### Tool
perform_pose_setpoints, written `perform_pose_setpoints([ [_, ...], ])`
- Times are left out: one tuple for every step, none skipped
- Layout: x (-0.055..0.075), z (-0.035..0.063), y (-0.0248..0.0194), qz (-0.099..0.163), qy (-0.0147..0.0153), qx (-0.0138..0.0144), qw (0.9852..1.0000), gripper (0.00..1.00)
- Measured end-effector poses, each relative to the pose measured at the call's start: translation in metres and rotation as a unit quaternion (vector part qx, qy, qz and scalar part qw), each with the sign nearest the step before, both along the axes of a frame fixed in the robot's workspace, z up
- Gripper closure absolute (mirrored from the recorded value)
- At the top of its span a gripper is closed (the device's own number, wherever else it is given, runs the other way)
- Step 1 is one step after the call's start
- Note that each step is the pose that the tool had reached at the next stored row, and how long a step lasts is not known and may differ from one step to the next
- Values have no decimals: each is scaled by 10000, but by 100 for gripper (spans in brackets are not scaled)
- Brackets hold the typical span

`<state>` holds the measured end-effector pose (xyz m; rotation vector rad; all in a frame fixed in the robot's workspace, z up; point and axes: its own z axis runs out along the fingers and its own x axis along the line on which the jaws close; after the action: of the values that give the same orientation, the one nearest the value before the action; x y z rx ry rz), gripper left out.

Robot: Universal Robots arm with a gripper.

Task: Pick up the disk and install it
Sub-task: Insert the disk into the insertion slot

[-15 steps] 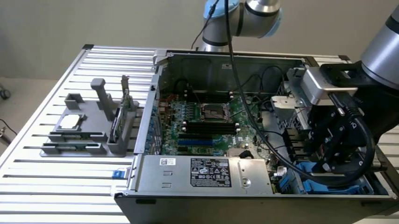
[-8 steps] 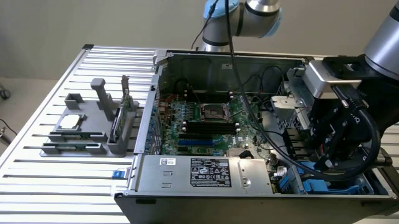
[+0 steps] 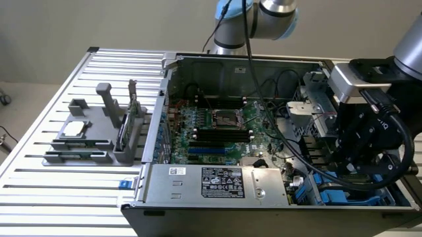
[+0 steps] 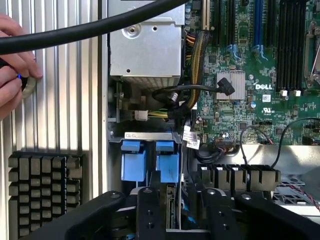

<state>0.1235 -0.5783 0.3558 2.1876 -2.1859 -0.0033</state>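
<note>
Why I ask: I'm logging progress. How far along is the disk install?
Done: approach; the gripper sits in the open case at the blue carriers. In hand: cannot tell whether it holds the disk. Left: seating the disk, which nothing here confirms.

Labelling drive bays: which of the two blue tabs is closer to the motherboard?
The blue tab on the motherboard side; the other blue tab sits beside the case wall.

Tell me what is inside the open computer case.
A green circuit board, a grey labelled power box, black cables and blue drive carriers. The gripper hides what lies beneath it.
</note>
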Motion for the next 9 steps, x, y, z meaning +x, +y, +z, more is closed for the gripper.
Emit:
perform_pose_setpoints([
  [10,1,0,3,0,-1,10000,68],
  [18,0,0,5,0,0,10000,74],
  [27,-1,0,7,-1,1,10000,80],
  [35,-2,0,9,-2,1,10000,86],
  [43,-4,0,11,-4,1,10000,86],
  [50,-7,0,13,-7,1,10000,89],
  [56,-9,0,14,-12,0,10000,89],
  [60,-16,0,16,-21,0,10000,89],
  [64,-23,0,16,-30,0,10000,89],
])
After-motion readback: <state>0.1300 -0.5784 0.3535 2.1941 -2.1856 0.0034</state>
